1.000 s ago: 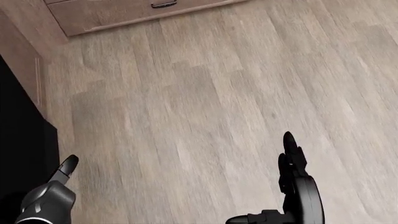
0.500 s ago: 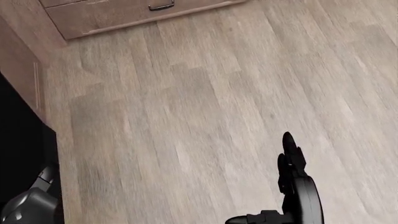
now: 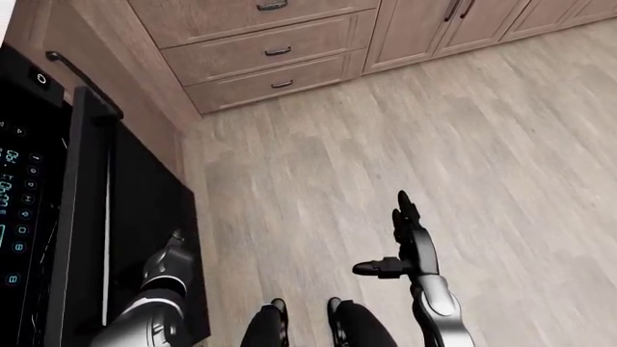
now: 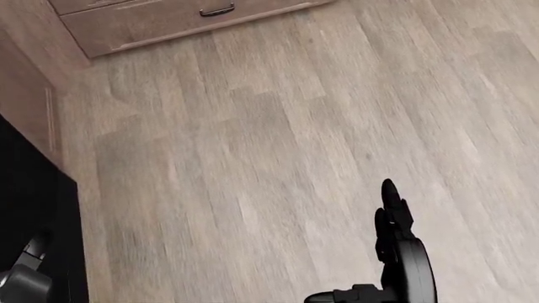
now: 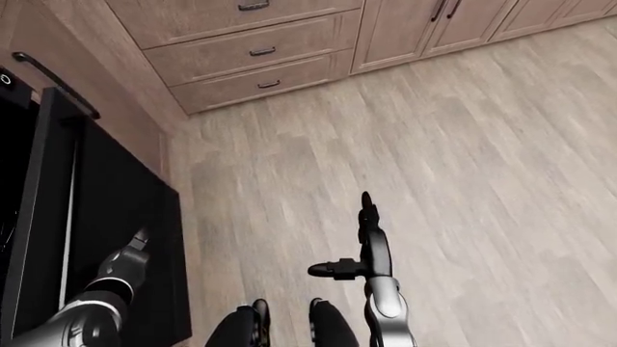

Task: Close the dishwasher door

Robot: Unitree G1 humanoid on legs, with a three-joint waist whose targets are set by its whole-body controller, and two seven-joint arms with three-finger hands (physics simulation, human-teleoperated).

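Now, in the left-eye view, the flat black dishwasher door (image 3: 145, 217) hangs open at left, the left robot hand (image 3: 171, 249) against it, grip unclear. Wood-grain drawers (image 3: 260, 50) line the top. In the head view, the right robot hand (image 4: 392, 218) holds nothing, fingers straight over the plank floor (image 4: 253, 158).
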